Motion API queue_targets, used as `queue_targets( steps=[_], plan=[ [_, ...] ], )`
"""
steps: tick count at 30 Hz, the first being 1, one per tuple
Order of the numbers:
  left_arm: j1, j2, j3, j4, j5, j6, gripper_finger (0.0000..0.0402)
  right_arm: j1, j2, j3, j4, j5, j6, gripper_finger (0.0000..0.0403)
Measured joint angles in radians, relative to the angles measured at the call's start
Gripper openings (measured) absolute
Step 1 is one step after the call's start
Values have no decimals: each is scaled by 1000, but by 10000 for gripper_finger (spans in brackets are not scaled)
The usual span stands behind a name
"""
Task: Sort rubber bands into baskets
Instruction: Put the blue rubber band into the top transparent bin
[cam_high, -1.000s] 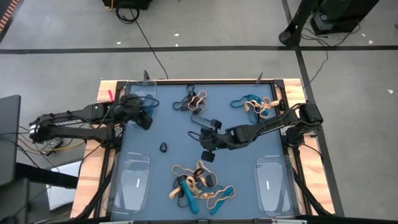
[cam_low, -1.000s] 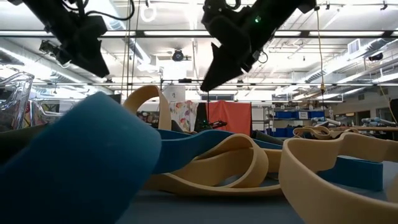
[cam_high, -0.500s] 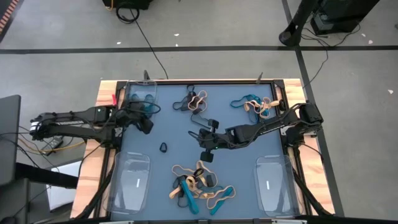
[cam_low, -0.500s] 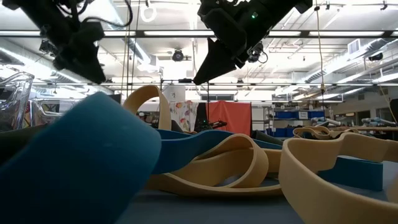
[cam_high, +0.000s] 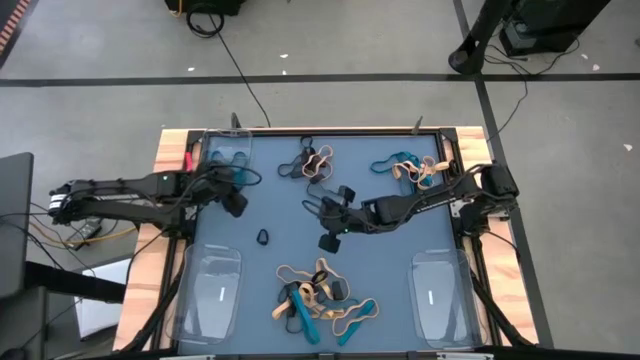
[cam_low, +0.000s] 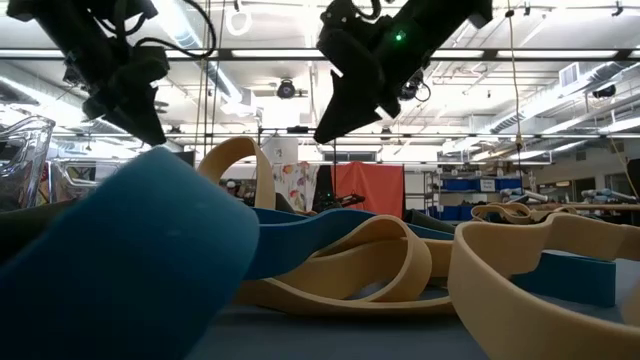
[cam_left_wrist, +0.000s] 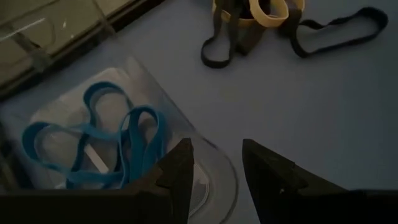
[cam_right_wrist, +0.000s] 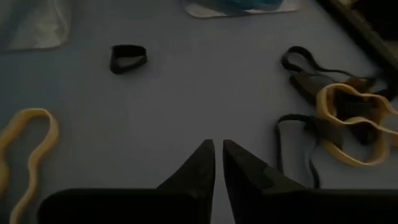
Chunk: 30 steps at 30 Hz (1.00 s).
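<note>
Several rubber bands (cam_high: 318, 295) lie heaped at lower centre, so the empty, nearly closed right gripper (cam_high: 327, 241) mid-frame should open before descending, while the parted, empty left gripper (cam_high: 236, 204) hangs beside the upper-left basket (cam_high: 226, 153) holding blue bands.

Three baskets (cam_high: 226, 152), two grippers (cam_high: 237, 203).
</note>
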Motion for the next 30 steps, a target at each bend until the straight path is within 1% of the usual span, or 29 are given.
queue_targets(
  steps=[2,4,6,8,10,15,21,24,26,27,30],
  plan=[
    [0,40,15,6,2,41,142,-9,0,0,13,-90,-13,48],
    [0,82,21,26,26,66,140,-11,0,0,30,-217,-42,48],
    [-1,118,22,78,107,102,135,-9,8,0,74,-312,-63,46],
    [-12,152,23,143,190,125,130,7,20,1,130,-356,-92,46],
    [-42,187,23,204,222,128,125,36,52,1,189,-363,-129,47],
    [-153,247,24,313,217,150,113,115,122,0,258,-366,-157,48],
    [-309,294,24,470,197,149,108,192,149,0,212,-364,-161,46],
    [-397,318,23,540,178,141,107,233,147,0,212,-370,-125,46],
    [-453,345,25,617,156,130,107,262,147,0,220,-386,-106,46],
    [-482,358,25,630,137,123,107,277,149,0,230,-387,-97,46],
    [-552,414,25,721,107,119,107,317,162,1,250,-365,-58,54]
  ],
)
